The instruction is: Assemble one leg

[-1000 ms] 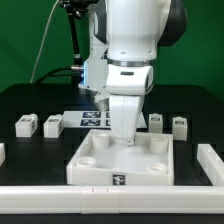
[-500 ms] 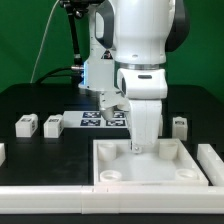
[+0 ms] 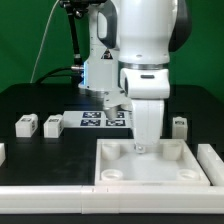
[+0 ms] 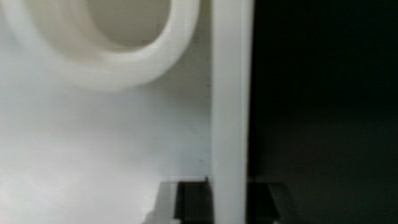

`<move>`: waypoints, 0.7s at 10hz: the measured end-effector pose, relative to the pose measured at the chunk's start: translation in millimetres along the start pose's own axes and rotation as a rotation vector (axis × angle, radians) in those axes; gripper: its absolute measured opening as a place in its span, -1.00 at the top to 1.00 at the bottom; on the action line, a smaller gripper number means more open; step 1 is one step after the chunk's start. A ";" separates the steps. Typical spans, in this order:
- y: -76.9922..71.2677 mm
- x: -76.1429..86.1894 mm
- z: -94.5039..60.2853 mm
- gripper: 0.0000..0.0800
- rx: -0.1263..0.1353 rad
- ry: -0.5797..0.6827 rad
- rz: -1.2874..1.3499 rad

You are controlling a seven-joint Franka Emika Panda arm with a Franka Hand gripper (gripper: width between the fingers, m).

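My gripper (image 3: pixel 143 147) is down at the far rim of the large white square panel (image 3: pixel 150 172) and is shut on that rim. In the wrist view the rim (image 4: pixel 228 100) runs between my two dark fingers (image 4: pixel 185 205), with a round corner socket (image 4: pixel 151 45) beside it. Three small white legs lie on the black table: two at the exterior view's left (image 3: pixel 26 125) (image 3: pixel 53 125) and one at its right (image 3: pixel 180 126). None is held.
The marker board (image 3: pixel 98 120) lies behind the panel, partly hidden by my arm. A white rail (image 3: pixel 60 205) runs along the front, with another white piece (image 3: pixel 212 160) at the exterior view's right.
My gripper and the white panel have moved together toward the exterior view's right. The legs have not moved; one near my arm is now hidden.
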State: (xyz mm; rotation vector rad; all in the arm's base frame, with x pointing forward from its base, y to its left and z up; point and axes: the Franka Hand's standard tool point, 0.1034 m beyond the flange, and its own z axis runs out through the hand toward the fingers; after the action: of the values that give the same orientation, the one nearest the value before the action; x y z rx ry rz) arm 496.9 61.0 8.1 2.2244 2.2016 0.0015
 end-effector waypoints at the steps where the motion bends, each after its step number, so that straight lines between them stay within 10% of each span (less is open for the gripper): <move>1: 5.3 9.0 -0.1 0.86 -0.006 0.005 -0.001; 7: 5.8 9.8 0.7 0.86 0.047 -0.022 0.019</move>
State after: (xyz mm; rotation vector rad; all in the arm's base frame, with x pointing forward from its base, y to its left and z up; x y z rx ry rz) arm 502.7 70.8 7.4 2.2584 2.1916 -0.0751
